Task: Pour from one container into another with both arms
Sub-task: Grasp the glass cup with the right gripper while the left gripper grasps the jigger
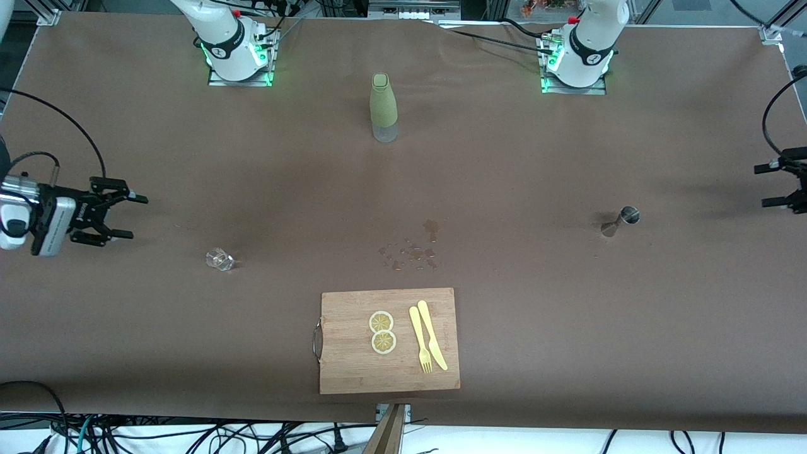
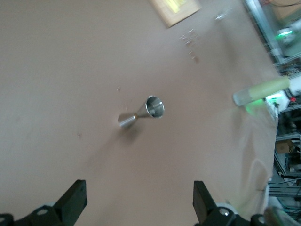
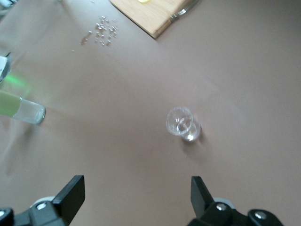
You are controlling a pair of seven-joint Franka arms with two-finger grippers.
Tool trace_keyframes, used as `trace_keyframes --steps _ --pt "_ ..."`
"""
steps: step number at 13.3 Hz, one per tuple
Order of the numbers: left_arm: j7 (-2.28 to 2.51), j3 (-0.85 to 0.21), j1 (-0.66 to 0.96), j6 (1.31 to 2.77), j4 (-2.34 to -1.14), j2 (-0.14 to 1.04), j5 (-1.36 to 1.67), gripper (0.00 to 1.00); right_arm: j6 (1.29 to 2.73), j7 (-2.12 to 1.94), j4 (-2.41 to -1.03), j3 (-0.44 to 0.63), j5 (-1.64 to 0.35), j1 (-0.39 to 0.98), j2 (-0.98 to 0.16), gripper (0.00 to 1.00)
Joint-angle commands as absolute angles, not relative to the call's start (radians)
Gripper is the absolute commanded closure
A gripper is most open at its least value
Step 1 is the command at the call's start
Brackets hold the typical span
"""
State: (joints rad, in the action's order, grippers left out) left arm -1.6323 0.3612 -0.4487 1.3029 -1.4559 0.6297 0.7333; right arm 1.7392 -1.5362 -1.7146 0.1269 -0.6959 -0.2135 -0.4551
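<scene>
Hovering apart, right gripper (image 1: 126, 216), left gripper (image 1: 770, 185) agape.

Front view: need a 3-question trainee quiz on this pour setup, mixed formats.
1. True or false: the jigger stands nearer the left arm's end of the table than the glass.
2. Which lies on the board beside the fork? A) spoon B) knife C) straw
3. Fill in: the left tool and the right tool are both ____ and hold nothing.

Key
1. True. The glass is toward the right arm's end.
2. B. Two lemon slices lie there too.
3. Open. Each is moving at its own end of the table; the bottle stands untouched between the bases.
</scene>
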Motion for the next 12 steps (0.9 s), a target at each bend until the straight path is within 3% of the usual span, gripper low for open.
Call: trace_keyframes --steps 1,6,12 --pt "-1.952 0.367 -0.48 1.29 -1.515 0.724 0.918 0.0 1.73 -1.797 -1.642 0.121 -0.796 -0.235 -0.576 0.0" --pt "-2.412 0.362 -0.474 1.178 -1.531 0.943 1.166 0.0 1.729 -2.189 -1.508 0.12 -0.969 -0.247 -0.8 0.0" --pt "-2.643 0.351 -0.408 1.173 -1.525 1.064 1.249 0.0 1.717 -2.322 -1.505 0.068 -1.074 -0.244 -0.91 0.0"
